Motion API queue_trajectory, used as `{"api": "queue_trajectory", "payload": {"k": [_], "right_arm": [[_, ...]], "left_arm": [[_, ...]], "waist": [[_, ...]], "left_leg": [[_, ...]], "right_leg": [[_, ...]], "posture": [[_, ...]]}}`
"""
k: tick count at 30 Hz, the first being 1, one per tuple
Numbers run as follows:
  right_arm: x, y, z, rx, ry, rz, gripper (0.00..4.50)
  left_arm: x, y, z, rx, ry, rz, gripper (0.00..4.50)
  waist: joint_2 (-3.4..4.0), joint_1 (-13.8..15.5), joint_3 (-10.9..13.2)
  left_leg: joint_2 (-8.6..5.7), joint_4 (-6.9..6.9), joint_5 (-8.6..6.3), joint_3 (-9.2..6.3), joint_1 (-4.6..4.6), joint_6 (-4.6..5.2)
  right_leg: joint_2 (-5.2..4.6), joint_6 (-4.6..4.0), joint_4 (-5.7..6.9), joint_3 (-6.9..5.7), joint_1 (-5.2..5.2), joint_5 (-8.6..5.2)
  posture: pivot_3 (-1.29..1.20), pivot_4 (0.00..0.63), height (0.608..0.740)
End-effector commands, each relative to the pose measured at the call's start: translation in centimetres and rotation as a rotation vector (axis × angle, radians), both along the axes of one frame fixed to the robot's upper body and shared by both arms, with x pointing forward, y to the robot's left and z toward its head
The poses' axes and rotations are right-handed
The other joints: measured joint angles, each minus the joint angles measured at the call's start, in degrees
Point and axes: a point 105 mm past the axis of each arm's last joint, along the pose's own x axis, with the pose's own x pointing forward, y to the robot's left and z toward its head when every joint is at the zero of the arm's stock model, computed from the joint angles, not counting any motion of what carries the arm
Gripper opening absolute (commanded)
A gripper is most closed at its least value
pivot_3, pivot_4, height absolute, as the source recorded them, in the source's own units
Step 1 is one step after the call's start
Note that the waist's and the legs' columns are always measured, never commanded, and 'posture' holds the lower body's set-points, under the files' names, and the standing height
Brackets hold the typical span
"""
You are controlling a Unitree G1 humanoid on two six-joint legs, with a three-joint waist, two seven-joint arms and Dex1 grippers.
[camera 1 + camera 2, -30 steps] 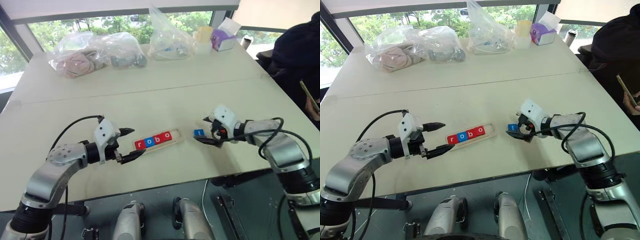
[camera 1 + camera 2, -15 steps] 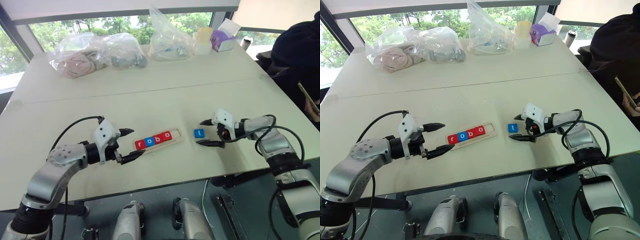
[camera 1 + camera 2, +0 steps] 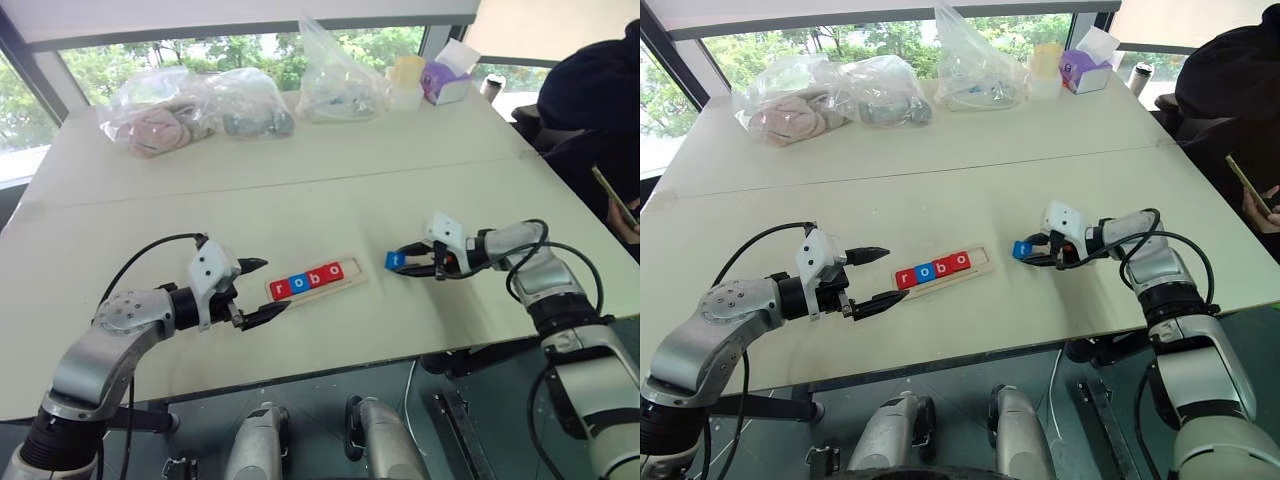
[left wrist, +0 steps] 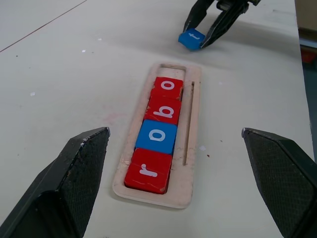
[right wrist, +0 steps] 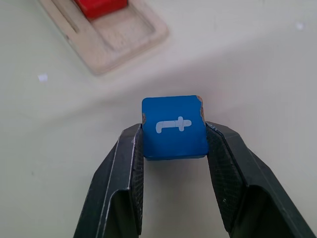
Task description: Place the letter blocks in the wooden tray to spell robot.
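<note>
In the last second my right gripper (image 5: 173, 144) went from spread wide around the blue "t" block (image 5: 173, 126) to pinched on it, 1 finger on each side edge, and the block now looked tipped up off the table (image 3: 300, 200) at its far edge rather than lying flat as it had half a second before. That block sat just to the right of the wooden tray (image 4: 190, 148), near its open right end. In the tray the red "r" (image 4: 147, 171), blue "o" (image 4: 157, 136), red "b" (image 4: 163, 110) and red "o" (image 4: 167, 87) blocks already lay side by side, leaving 1 empty slot at the right end (image 4: 172, 69). I judged the grasp done and the task down to its last letter: lift, carry left, and seat the "t" in that slot. My left gripper (image 3: 258, 290) hung just left of the tray with its fingers spread and nothing between them, and it had not shifted. A person sat at the far right edge of the scene, well apart from the work.
</note>
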Motion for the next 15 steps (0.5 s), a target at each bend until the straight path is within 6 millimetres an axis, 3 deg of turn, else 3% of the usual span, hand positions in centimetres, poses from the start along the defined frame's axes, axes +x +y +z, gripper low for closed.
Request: {"api": "queue_trajectory", "payload": {"k": [1,6,15], "right_arm": [[0.0,3.2,3.5,0.015,-0.094,0.141,1.67],[-0.6,5.8,3.1,-0.034,-0.086,0.274,1.67],[-0.4,7.2,1.8,-0.117,-0.082,0.378,1.67]], "left_arm": [[0.1,0.1,1.2,0.003,-0.054,-0.003,4.50],[0.1,-0.1,1.2,0.001,-0.057,-0.007,4.50],[-0.4,-0.1,1.1,-0.004,-0.055,0.005,4.50]], "waist": [[0.00,-0.1,0.0],[0.00,0.2,0.0],[0.00,-0.1,0.0]], "left_leg": [[0.01,-0.01,0.00,0.00,0.01,0.00],[0.02,-0.02,0.00,0.00,0.07,0.00],[-0.01,0.00,0.00,0.02,0.10,0.00]], "right_leg": [[0.00,0.00,0.01,0.00,0.00,0.00],[0.02,-0.01,0.10,0.00,0.02,0.00],[-0.04,0.00,0.05,0.00,0.09,0.01]], "posture": [[0.00,0.150,0.725],[0.00,0.150,0.725],[0.00,0.150,0.725]]}}
